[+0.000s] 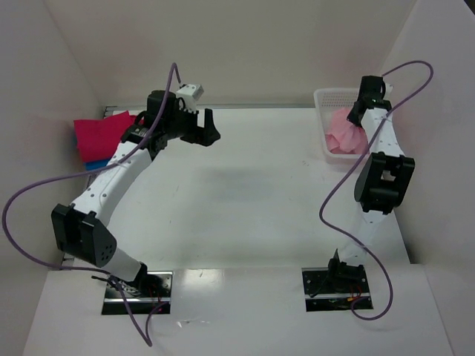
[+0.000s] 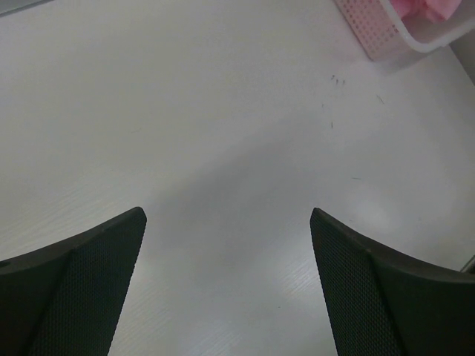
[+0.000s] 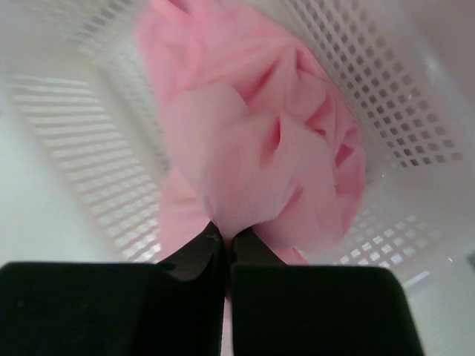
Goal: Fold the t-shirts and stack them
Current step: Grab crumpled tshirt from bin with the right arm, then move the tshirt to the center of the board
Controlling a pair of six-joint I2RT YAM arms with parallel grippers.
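Note:
A crumpled light pink t-shirt [image 3: 260, 148] lies in the white mesh basket [image 1: 324, 100] at the back right, also seen as the pink t-shirt [image 1: 345, 132] from above. My right gripper [image 3: 228, 239] is inside the basket, shut on a fold of this shirt. Folded magenta t-shirt [image 1: 104, 133] rests on a blue t-shirt [image 1: 94, 164] at the left edge of the table. My left gripper [image 1: 204, 127] hovers over the bare table near the back left, to the right of that stack. In its wrist view the left gripper [image 2: 228, 222] is open with nothing between its fingers.
White walls enclose the table on three sides. The basket [image 2: 386, 37] shows at the top right of the left wrist view. Purple cables [image 1: 44, 193] loop off both arms.

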